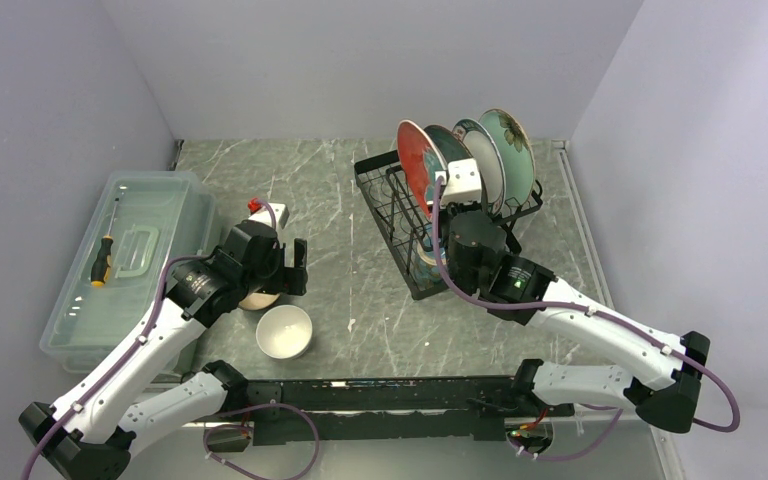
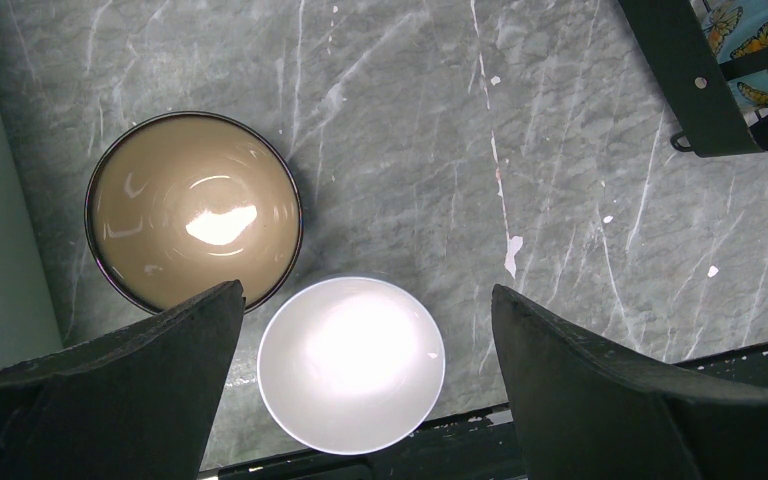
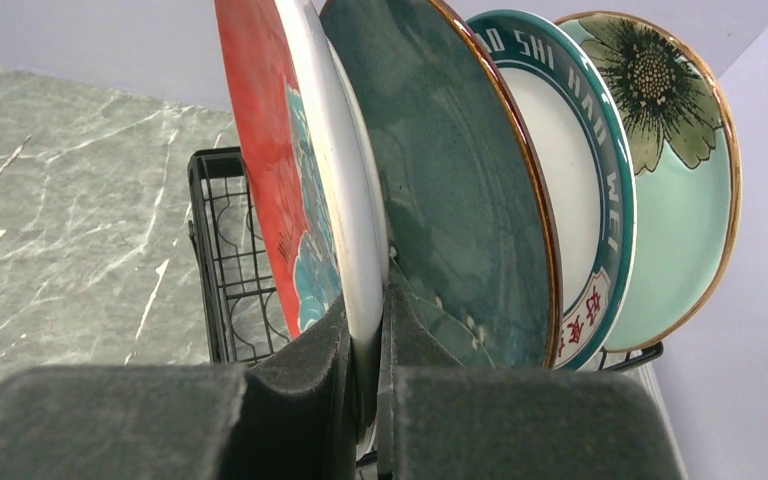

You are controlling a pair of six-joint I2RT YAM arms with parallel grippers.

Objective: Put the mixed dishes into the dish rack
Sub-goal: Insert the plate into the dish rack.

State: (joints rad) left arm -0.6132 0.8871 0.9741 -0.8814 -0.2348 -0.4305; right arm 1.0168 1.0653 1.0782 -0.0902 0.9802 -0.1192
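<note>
- Right wrist view: my right gripper (image 3: 368, 330) is clamped on the lower rim of the red plate (image 3: 270, 150), one finger on its red face and one on its pale back.
- The red plate stands on edge at the open end of the plate row in the dish rack (image 1: 392, 215), which sits at the far right corner of the surface (image 2: 410, 150).
- Behind it stand the dark green plate (image 3: 450, 190), the lettered plate (image 3: 570, 200) and the mint flower plate (image 3: 680, 200). The dark green plate is just beside the red one; I cannot tell whether they touch.
- Step in hand, as I judge it: seat the red plate in its slot and let go.
- Confirm the bottom rim rests between two dividers before I part the jaws; my fingers hide that contact.
- Part the jaws only slightly, then withdraw along the plate's own plane. A sideways pull could tip it into its neighbour.
- My left gripper (image 2: 365, 292) hangs with its jaws wide apart and nothing between them, above the white bowl (image 2: 352, 365) and the brown bowl (image 2: 195, 210). The bowls sit touching or nearly so by the near edge, left of centre, not yet loaded.
</note>
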